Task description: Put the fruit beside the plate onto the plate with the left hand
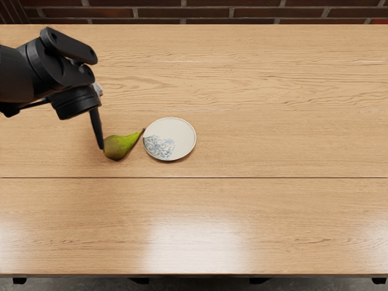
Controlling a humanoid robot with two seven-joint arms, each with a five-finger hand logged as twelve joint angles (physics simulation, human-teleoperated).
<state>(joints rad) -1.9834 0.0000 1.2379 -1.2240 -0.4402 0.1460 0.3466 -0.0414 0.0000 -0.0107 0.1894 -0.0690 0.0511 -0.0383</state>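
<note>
Pear (119, 146) just beside plate (182, 130) left rim

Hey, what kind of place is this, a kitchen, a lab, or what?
Likely a simulated indoor test setup, not a real kitchen: a wide wooden table, a brick wall behind it, and a small plate with a pear beside it, the left robot hand at the pear.

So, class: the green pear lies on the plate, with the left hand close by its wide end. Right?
No. The head view shows the pear lying on the table beside the plate, not on it. The left hand is close by its wide end.
</note>
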